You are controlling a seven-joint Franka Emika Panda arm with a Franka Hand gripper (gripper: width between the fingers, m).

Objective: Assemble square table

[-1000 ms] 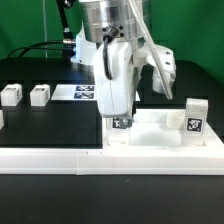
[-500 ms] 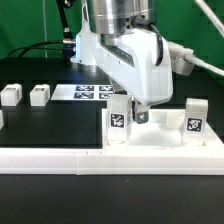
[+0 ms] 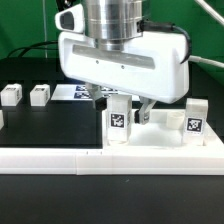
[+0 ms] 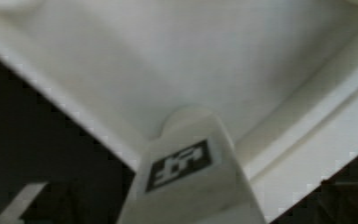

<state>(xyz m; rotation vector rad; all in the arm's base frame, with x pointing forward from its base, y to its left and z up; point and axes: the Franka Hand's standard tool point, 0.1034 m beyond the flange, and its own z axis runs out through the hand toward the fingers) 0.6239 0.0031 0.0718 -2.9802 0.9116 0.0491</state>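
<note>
The white square table top (image 3: 160,130) lies on the black table at the exterior view's right. One white tagged leg (image 3: 118,120) stands upright at its near left corner, and a second leg (image 3: 194,116) stands at its right. My gripper (image 3: 122,108) hangs broadside just above the first leg, its fingers (image 3: 146,111) spread wider than the leg and apart from it. In the wrist view the same leg (image 4: 194,165) rises between the dark fingers (image 4: 23,203) over the top (image 4: 194,60). Two loose legs (image 3: 12,95) (image 3: 40,95) lie at the left.
The long white L-shaped rail (image 3: 60,158) runs along the front edge. The marker board (image 3: 78,92) lies behind the gripper. Cables and the arm's base stand at the back, before a green wall.
My hand has turned about its vertical axis, from narrow-side-on to broadside, and its fingers now stand apart from the leg. The leg stays upright on the top.
</note>
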